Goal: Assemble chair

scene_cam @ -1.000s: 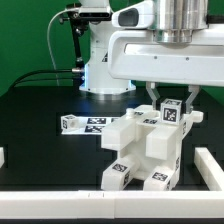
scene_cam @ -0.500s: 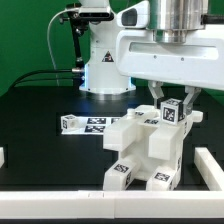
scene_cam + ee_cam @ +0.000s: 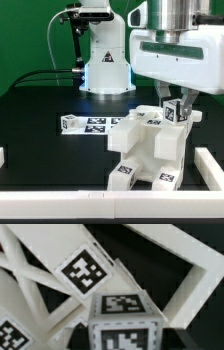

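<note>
The partly built chair (image 3: 150,152), white blocky panels and bars with square tags, stands on the black table at the front right of the exterior view. My gripper (image 3: 174,106) hangs over its top right corner, shut on a small white tagged chair piece (image 3: 173,112) whose lower end meets the assembly. In the wrist view the same tagged piece (image 3: 124,314) fills the space between the jaws of my gripper (image 3: 125,339), with white frame bars (image 3: 190,286) of the chair behind it. The fingers show on both sides of the piece.
The marker board (image 3: 84,124) lies flat on the table on the exterior view's left of the chair. White rails run along the front edge (image 3: 90,196), at the right (image 3: 211,165) and at the left (image 3: 3,157). The arm's base (image 3: 105,60) stands behind.
My wrist and arm housing have turned above the chair. The held piece stays in the jaws at nearly the same spot.
</note>
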Motion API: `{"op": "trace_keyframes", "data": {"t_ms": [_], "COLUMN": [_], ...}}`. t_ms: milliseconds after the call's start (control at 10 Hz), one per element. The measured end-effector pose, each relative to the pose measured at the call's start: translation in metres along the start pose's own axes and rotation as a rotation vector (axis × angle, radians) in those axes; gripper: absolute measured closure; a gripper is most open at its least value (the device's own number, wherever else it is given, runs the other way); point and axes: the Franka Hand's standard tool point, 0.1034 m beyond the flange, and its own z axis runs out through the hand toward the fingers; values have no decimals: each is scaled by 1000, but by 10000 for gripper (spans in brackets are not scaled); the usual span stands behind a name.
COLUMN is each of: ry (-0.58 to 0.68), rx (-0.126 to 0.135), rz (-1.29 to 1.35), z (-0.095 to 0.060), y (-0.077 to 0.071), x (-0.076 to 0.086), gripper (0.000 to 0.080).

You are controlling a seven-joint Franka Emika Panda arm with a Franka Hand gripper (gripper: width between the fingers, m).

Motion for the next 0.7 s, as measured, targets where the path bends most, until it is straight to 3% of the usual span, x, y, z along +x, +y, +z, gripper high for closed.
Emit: {"op": "trace_keyframes", "data": {"t_ms": [700], "ry": [-20], "rx": [4], "rz": [352], "z": [1], "y": [-2], "x": [-6], "gripper": [515]}}
